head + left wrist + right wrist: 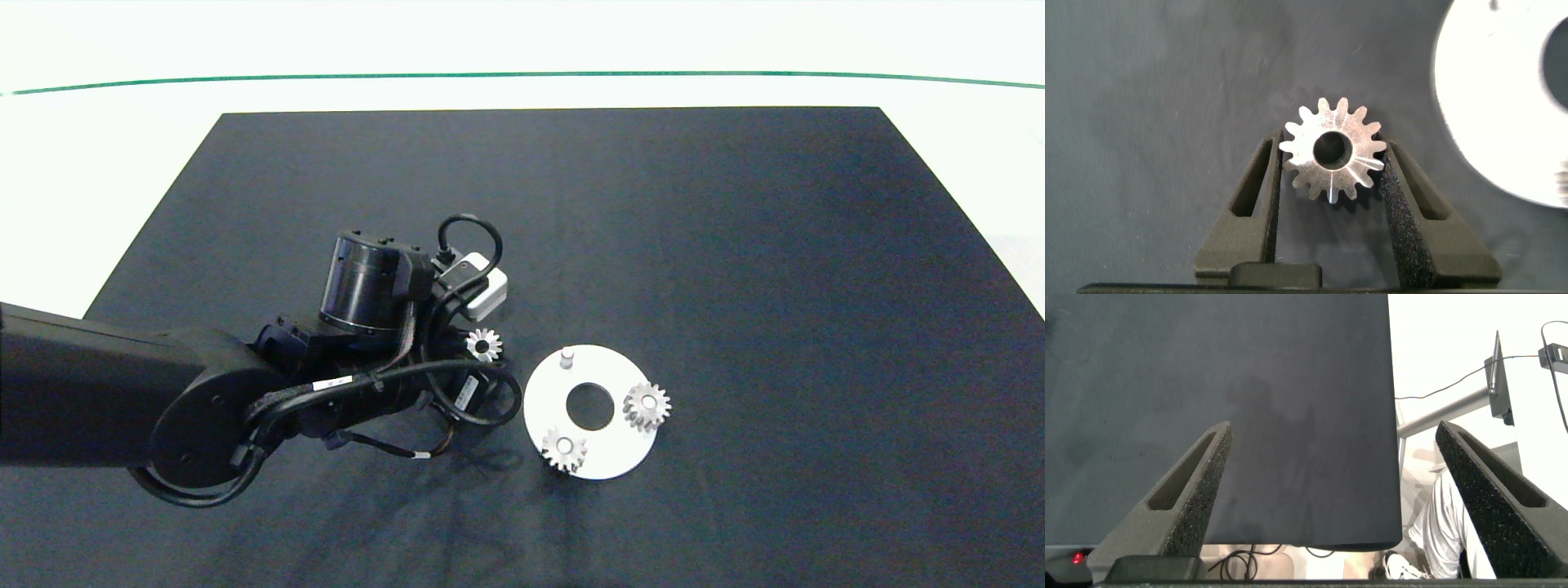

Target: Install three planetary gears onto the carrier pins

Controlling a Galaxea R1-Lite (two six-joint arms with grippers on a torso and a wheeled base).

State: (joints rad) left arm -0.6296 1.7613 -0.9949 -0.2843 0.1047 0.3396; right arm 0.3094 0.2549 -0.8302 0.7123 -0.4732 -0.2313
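2 of 3 planetary gears seated on white carrier disc (608, 457): right gear (647, 406), near gear (564, 449) | far pin (566, 357) bare | left gripper (1331, 175) clamping third gear (1333, 150) just left of disc | right gripper (1335, 469) spread wide, parked off-view | I judge one insertion left

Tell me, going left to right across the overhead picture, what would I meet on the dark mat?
Dark robot arm → small silver-grey metal gear in its left gripper's grey fingers → flat white round disc, with its bare white peg and a seated gear → second seated gear at the disc's right edge.
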